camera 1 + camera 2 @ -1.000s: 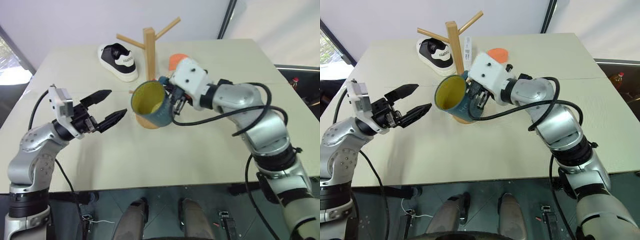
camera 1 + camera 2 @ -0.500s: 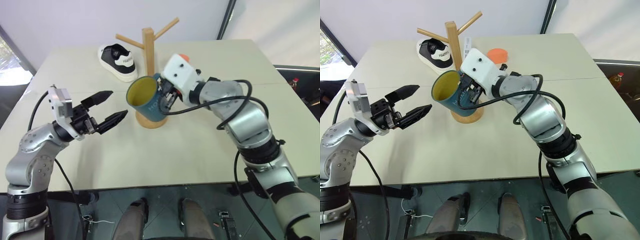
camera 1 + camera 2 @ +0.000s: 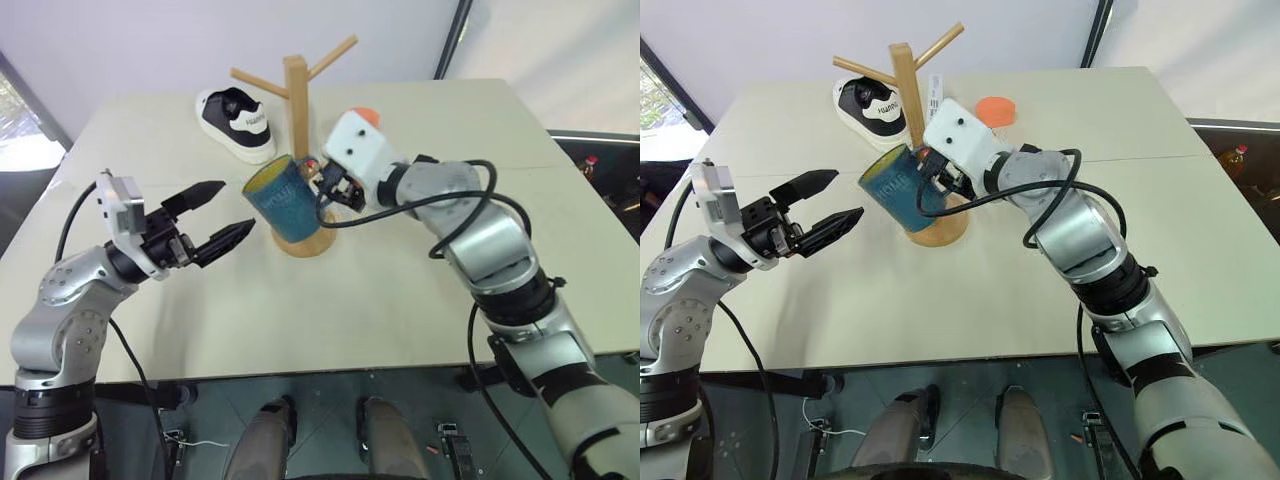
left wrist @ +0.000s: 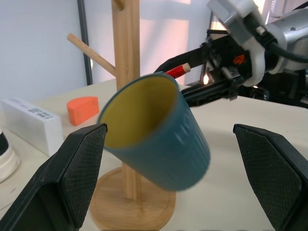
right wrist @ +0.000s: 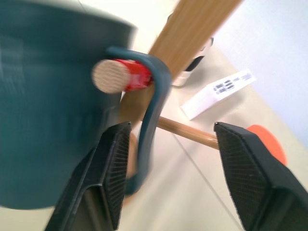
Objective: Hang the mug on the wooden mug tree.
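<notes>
Just ahead of the right claw (image 3: 322, 188), the mug (image 3: 283, 198) hangs tilted on a red-tipped peg (image 5: 120, 76) of the mug tree (image 3: 298, 110), the peg passing through its handle (image 5: 156, 106). That claw's fingers (image 5: 111, 163) stand apart on either side of the handle, gripping nothing. On the mug's other side, well apart, the left claw (image 3: 225, 214) is spread wide and empty above the bench (image 3: 400, 290). Beyond the tree lie a shoe (image 3: 234, 122), a white box (image 4: 30, 124) and an orange piece (image 3: 994, 109).

Both arms were silver-grey metal with black joints and looping black cables. Each wrist carried a white boxy housing, and the fingers (image 3: 222, 241) were black, tapered and finely textured.
</notes>
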